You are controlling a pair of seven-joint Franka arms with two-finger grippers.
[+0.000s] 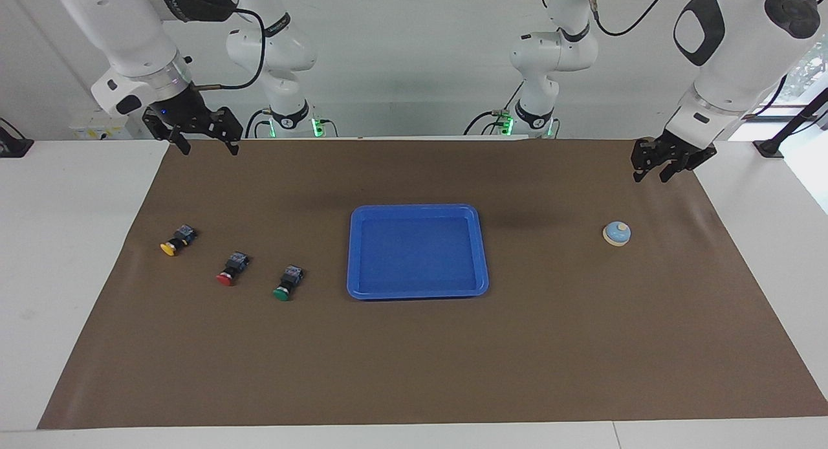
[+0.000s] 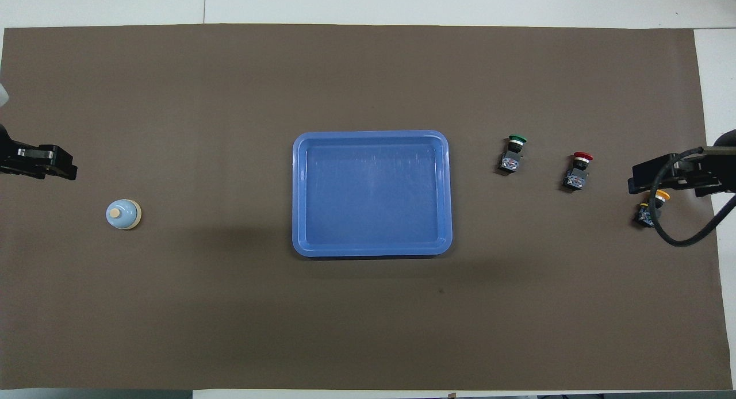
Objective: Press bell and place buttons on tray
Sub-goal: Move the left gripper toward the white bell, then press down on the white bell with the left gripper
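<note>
The blue tray (image 1: 417, 208) lies empty at the middle of the brown mat; it also shows in the overhead view (image 2: 371, 135). The light-blue bell (image 1: 616, 233) (image 2: 123, 214) stands toward the left arm's end. The yellow button (image 1: 173, 241) (image 2: 654, 204), red button (image 1: 231, 270) (image 2: 578, 170) and green button (image 1: 287, 283) (image 2: 513, 153) lie on their sides toward the right arm's end. My left gripper (image 1: 651, 176) (image 2: 69, 170) hangs open and empty over the mat's edge near the bell. My right gripper (image 1: 208, 148) (image 2: 633, 181) hangs open and empty, and from overhead it partly covers the yellow button.
The brown mat (image 1: 414, 371) covers most of the white table (image 1: 65, 242). The right arm's black cable (image 2: 684, 238) loops over the mat's edge beside the yellow button. Both arm bases stand at the table's edge nearest the robots.
</note>
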